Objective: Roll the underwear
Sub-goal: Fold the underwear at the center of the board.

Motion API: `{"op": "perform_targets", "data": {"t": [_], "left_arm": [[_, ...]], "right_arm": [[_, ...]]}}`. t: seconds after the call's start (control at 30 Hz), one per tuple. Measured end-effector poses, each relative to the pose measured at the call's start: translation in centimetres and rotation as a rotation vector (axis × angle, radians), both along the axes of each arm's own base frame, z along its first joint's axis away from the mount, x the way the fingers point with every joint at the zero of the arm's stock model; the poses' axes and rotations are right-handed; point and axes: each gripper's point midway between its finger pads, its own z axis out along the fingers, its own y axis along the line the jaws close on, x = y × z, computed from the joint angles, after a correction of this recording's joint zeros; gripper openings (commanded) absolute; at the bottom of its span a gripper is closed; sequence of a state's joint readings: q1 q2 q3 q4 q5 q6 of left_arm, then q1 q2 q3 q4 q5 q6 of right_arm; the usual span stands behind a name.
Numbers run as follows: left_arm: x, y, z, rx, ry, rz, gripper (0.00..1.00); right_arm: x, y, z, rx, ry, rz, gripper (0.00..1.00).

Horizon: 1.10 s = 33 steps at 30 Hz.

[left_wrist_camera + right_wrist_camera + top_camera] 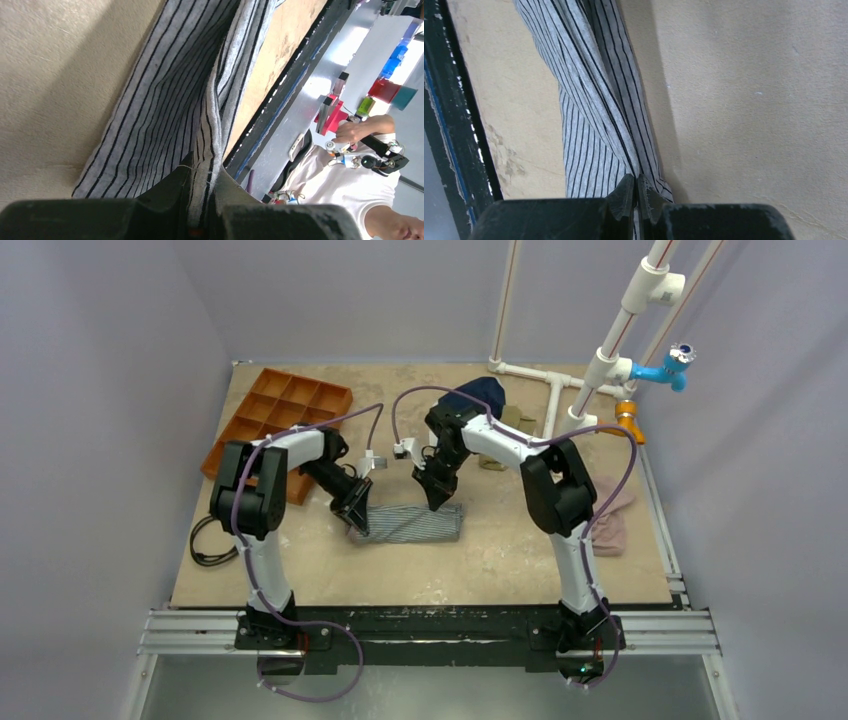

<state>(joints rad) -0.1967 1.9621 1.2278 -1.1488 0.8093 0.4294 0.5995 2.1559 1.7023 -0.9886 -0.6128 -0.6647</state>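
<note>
Arms: I count two, both bent down over the table (520, 565).
Grippers: two. The left gripper (357, 512) sits at the cloth's left end. The right gripper (438, 502) sits at its far edge, towards the right end.
Underwear: one striped underwear (410, 524), lying mostly flat on the table, under and between both grippers.
Left gripper state: in my left wrist view the left gripper (202, 175) pinches a raised fold of the underwear (170, 100).
Right gripper state: in my right wrist view the right gripper (635, 182) has its fingers pressed almost together on a thin gathered ridge of the underwear (589, 100).
Other garments: three. A navy garment (485, 392) and an olive-tan garment (510, 418) lie beyond the right gripper, and a pinkish cloth (610, 520) lies out to its right.
Tray: one orange tray (280, 410), divided into compartments, beyond the left gripper.
Top view only: the tray, the spare garments and the whole cloth.
Left wrist only: a person in a white shirt (350, 185) past the table's edge.
Right wrist only: the cloth twisting as it runs away from the fingers.
</note>
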Motion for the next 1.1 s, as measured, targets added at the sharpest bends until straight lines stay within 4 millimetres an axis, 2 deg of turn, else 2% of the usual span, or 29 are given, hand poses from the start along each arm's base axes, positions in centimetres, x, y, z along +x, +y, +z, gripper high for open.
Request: {"op": "perform_targets", "data": {"t": [0.2, 0.4, 0.8, 1.1], "left_arm": [[0.4, 0.0, -0.2, 0.015, 0.008, 0.010, 0.00], [0.6, 0.0, -0.3, 0.027, 0.012, 0.021, 0.07], [1.0, 0.3, -0.6, 0.073, 0.029, 0.041, 0.28], [1.0, 0.4, -0.8, 0.094, 0.046, 0.053, 0.38]], "right_arm": [[0.5, -0.2, -0.7, -0.029, -0.013, -0.021, 0.08], [1.1, -0.2, -0.9, -0.038, -0.034, -0.038, 0.14], [2.1, 0.0, -1.3, -0.052, -0.075, -0.071, 0.14], [2.3, 0.1, -2.0, -0.067, -0.098, -0.084, 0.15]]}}
